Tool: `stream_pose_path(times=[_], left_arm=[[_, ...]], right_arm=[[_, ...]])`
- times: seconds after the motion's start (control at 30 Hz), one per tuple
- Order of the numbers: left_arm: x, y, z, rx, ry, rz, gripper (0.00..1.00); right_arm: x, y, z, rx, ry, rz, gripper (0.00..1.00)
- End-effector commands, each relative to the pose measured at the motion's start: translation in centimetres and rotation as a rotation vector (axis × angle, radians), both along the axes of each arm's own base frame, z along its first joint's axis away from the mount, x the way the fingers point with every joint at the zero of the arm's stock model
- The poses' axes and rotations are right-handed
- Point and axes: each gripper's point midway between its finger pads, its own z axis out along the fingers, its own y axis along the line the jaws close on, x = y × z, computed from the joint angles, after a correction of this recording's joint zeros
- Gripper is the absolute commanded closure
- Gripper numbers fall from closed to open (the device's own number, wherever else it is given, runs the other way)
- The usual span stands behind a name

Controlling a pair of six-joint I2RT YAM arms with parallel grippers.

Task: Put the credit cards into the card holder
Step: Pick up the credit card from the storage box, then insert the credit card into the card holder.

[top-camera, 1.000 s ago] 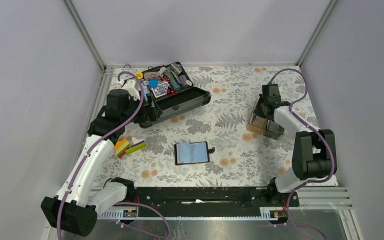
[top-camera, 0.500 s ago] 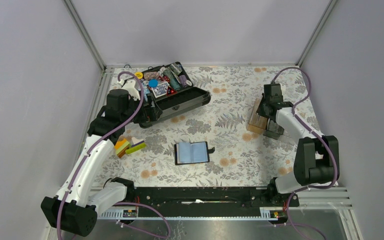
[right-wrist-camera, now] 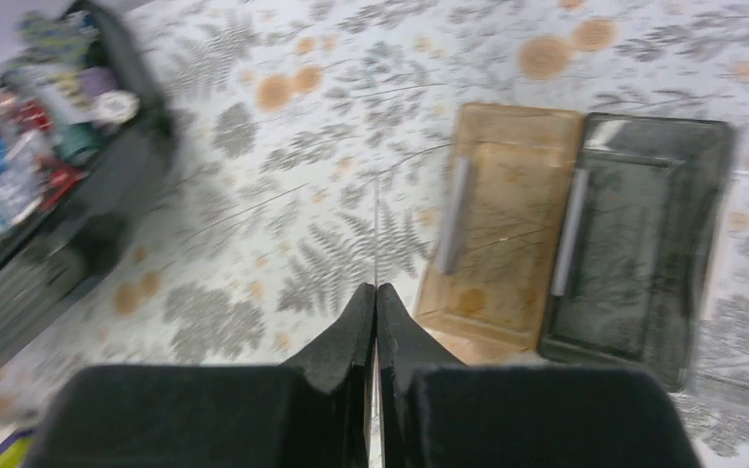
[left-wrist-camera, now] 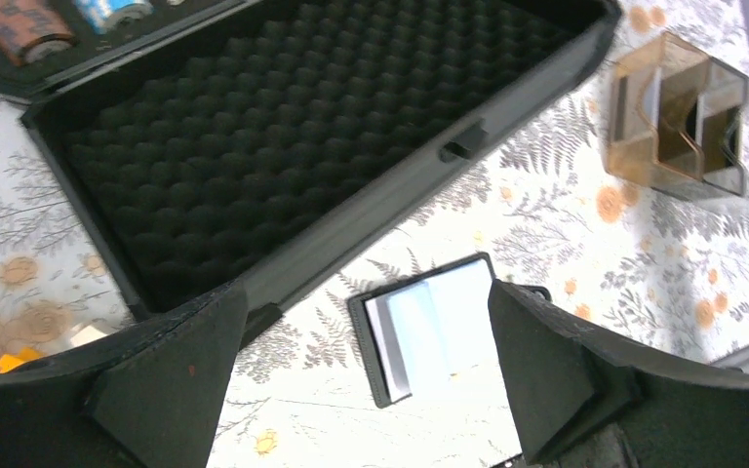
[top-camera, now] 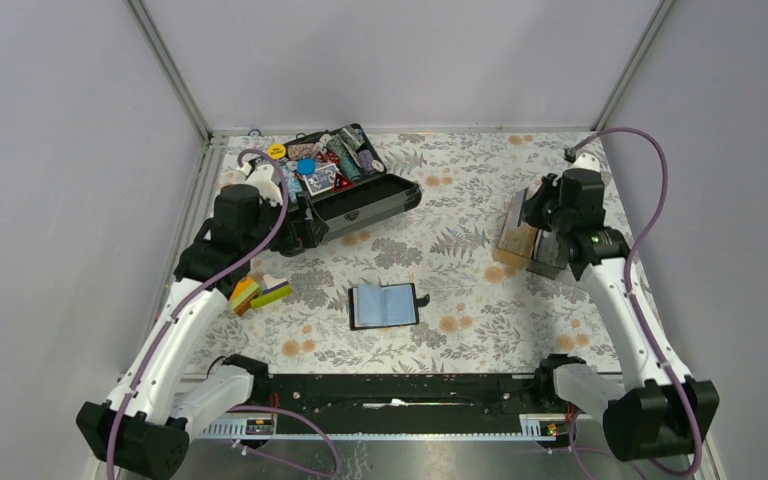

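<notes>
The card holder (top-camera: 387, 305) lies open and flat near the middle of the flowered worktop (top-camera: 460, 180). Its blue-grey pockets face up. Whether any pocket has something in it cannot be told.

A tray (right-wrist-camera: 507, 273) of see-through plastic stands at the right side of the worktop, well apart from the card holder. It has an amber compartment and a smoky dark one side by side. In each of these compartments one of the credit cards (right-wrist-camera: 456, 214) stands on edge as a pale strip.

The right pincer (right-wrist-camera: 376, 290) hangs above the worktop just beside the amber compartment. Its jaws are closed on a thin card (right-wrist-camera: 377, 229), which shows only as a fine edge running out past the fingertips.

The left pincer (left-wrist-camera: 363, 291) stands wide open beside the black case (left-wrist-camera: 302, 146), which lies open at the far left of the worktop. One half of the case shows only its dimpled black foam lining. The other half is packed with rolls of chips (left-wrist-camera: 29, 24), loose round chips in blue and yellow, and small printed packs.

A few small coloured pieces (top-camera: 257, 292), yellow, orange, green and white, lie on the worktop just on the near side of the case. What they are cannot be told.
</notes>
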Motion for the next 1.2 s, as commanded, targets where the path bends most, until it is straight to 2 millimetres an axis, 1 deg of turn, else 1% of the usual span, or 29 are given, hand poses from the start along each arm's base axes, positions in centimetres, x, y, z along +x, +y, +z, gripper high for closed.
stream_pose_path(times=[0.0,0.1,0.17,0.2,0.23,0.27,0.33,0.37,0.47,0.53,0.6,0.7,0.83,0.97,1.03,1.17], left_arm=[[-1.0,-2.3,2.3,-0.055,-0.089,-0.039,0.01],[-2.9,-4.3,1.8,-0.102,-0.076,-0.060,0.01],[-4.2,-5.7,0.5,-0.149,-0.044,-0.066,0.01],[-4.9,-6.4,0.2,-0.183,-0.038,-0.071,0.02],[-5.5,-7.0,-0.5,-0.208,-0.021,-0.069,0.02],[-6.0,-7.7,-1.1,-0.233,-0.011,-0.067,0.03],[-7.3,-8.9,-2.6,-0.269,0.031,-0.065,0.04],[-8.0,-9.5,-3.3,-0.278,0.050,-0.073,0.05],[-9.2,-10.1,-5.8,-0.268,0.099,-0.050,0.06],[-9.4,-10.0,-7.6,-0.246,0.130,-0.025,0.07],[-9.6,-9.8,-9.2,-0.231,0.164,-0.003,0.10],[-9.8,-9.6,-11.0,-0.217,0.197,0.013,0.14],[-9.7,-9.0,-12.9,-0.195,0.200,0.041,0.17],[-9.8,-9.8,-14.4,-0.191,0.240,0.022,0.19],[-9.8,-10.1,-15.0,-0.180,0.257,0.018,0.21],[-9.4,-10.1,-16.0,-0.166,0.265,0.028,0.23]], right_arm=[[-2.6,4.5,0.9,0.151,-0.012,0.222,1.00],[-4.2,6.9,1.6,0.254,-0.030,0.323,1.00],[-5.3,8.4,1.6,0.311,-0.034,0.371,1.00],[-5.8,9.2,1.2,0.340,-0.027,0.389,1.00],[-6.4,10.1,0.9,0.361,-0.024,0.408,1.00],[-7.2,11.1,-0.3,0.381,0.003,0.428,1.00],[-8.5,13.2,-1.5,0.416,0.030,0.473,1.00],[-9.5,14.6,-2.1,0.440,0.048,0.509,1.00],[-11.1,17.1,-3.7,0.505,0.073,0.558,1.00],[-11.9,18.5,-4.5,0.531,0.081,0.579,1.00],[-12.7,19.8,-5.5,0.545,0.103,0.596,1.00],[-13.0,21.0,-6.4,0.580,0.113,0.593,1.00],[-12.8,21.7,-8.3,0.570,0.139,0.555,1.00],[-12.7,22.9,-9.6,0.579,0.154,0.550,1.00],[-12.5,23.6,-9.7,0.591,0.148,0.555,1.00],[-12.5,24.7,-10.8,0.591,0.169,0.551,1.00]])
